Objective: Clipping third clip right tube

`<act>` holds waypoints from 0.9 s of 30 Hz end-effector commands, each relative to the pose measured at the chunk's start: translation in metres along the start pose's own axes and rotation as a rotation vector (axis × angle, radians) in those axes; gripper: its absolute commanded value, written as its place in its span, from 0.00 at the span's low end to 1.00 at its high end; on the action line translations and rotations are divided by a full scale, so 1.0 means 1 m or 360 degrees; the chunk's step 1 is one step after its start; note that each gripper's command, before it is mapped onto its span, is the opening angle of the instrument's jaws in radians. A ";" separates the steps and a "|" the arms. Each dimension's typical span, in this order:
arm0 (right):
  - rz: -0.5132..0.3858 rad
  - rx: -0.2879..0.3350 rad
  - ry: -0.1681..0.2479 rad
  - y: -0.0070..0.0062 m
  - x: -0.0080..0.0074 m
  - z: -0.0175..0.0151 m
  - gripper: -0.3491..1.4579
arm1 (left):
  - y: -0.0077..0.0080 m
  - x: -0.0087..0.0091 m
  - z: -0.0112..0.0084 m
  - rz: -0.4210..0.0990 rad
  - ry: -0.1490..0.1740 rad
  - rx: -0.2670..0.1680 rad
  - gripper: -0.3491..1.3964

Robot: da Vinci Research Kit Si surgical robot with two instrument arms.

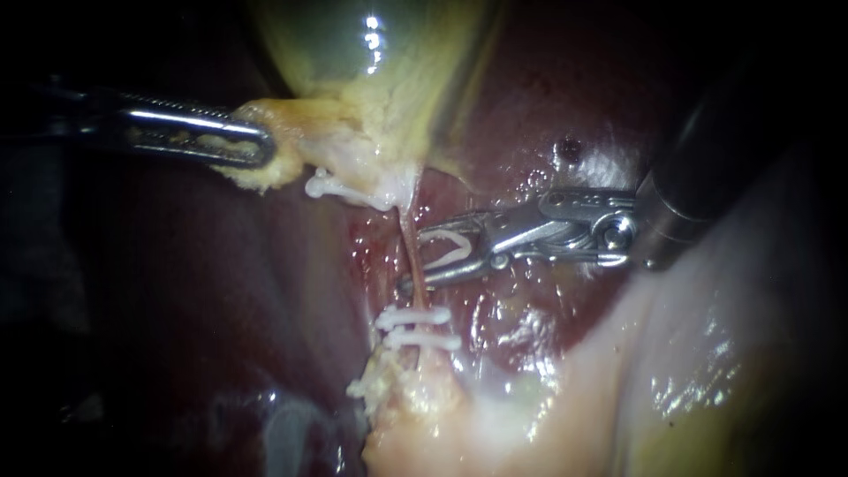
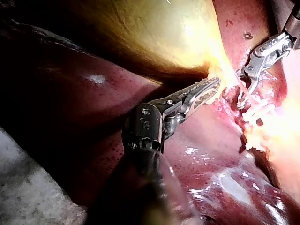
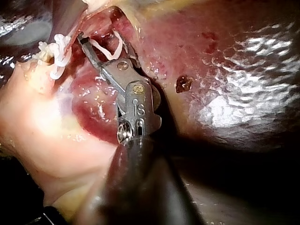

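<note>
The thin reddish right tube (image 1: 408, 237) runs down from the gallbladder (image 1: 353, 53) neck. Two white clips (image 1: 415, 327) lie across its lower part, and another clip (image 1: 331, 185) sits by the neck. My right instrument (image 1: 413, 259) comes in from the upper right. Its jaws stand wide apart with a white clip (image 1: 446, 260) seated between them, beside the tube above the two clips. The right wrist view shows that clip (image 3: 105, 50) in the jaws. My left instrument (image 1: 256, 150) is shut on yellowish gallbladder tissue, holding it to the left (image 2: 211, 89).
Dark red liver (image 1: 221, 283) surrounds the tube. Pale fatty tissue (image 1: 618, 380) fills the lower right. A small dark spot (image 1: 570, 148) marks the liver above the right instrument's shaft.
</note>
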 end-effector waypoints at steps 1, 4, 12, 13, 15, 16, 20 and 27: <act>0.0000 0.0000 0.0000 0.0000 0.0000 0.0000 0.44 | 0.0000 0.0000 0.0000 0.0000 0.0000 0.0000 0.00; 0.0000 0.0000 0.0000 0.0000 0.0000 0.0000 0.44 | 0.0000 0.0000 0.0000 0.0000 0.0000 -0.0001 0.00; 0.0000 -0.0002 0.0000 0.0000 0.0000 -0.0003 0.44 | 0.0000 0.0000 -0.0001 0.0000 0.0000 -0.0001 0.00; 0.0000 -0.0002 0.0000 0.0000 0.0000 -0.0004 0.44 | 0.0000 0.0000 -0.0001 0.0000 0.0000 -0.0001 0.00; 0.0000 -0.0001 0.0000 -0.0001 0.0000 -0.0005 0.44 | 0.0000 0.0000 -0.0001 0.0000 0.0000 -0.0002 0.00; 0.0000 0.0000 0.0000 -0.0001 0.0000 -0.0006 0.44 | 0.0000 0.0001 -0.0001 0.0000 0.0000 -0.0002 0.00; 0.0003 -0.0007 0.0002 -0.0003 0.0002 -0.0013 0.44 | 0.0000 0.0002 -0.0002 -0.0001 -0.0001 -0.0003 0.00; 0.0025 -0.0020 0.0007 -0.0010 0.0012 -0.0042 0.44 | 0.0001 0.0008 -0.0007 -0.0007 -0.0002 -0.0009 0.00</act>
